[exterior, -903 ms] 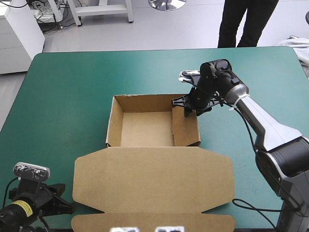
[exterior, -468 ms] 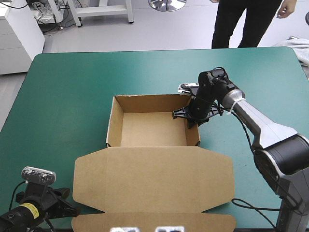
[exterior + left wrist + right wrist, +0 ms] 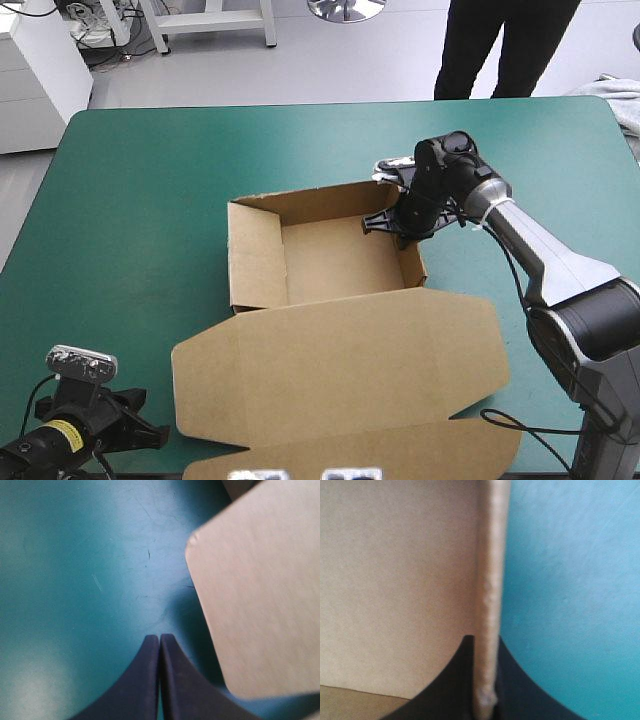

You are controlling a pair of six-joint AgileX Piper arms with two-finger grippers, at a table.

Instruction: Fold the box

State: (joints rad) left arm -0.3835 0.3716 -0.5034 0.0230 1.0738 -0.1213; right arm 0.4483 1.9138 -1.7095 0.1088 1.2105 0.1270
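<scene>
The brown box [image 3: 335,258] lies mid-table as an open tray with raised walls, its wide lid [image 3: 340,370] flat on the teal-green cover toward the near edge. The whole box sits skewed, right end farther away. My right gripper [image 3: 404,222] is shut on the tray's right wall; in the right wrist view the wall's edge [image 3: 490,575] runs up between the black fingers of the right gripper [image 3: 484,641]. My left gripper [image 3: 145,433] rests shut near the front left corner, and in the left wrist view the left gripper [image 3: 159,638] has a lid flap [image 3: 255,595] just beside it.
A pale cloth [image 3: 622,100] lies at the table's far right corner. Bare teal-green cover [image 3: 130,200] stretches to the left of the box and beyond it toward the far edge.
The box has swung round with the right gripper: its right end moved away and rightward, and the lid slid right. The tray's inner right flap went flat against the wall. The left gripper barely moved.
</scene>
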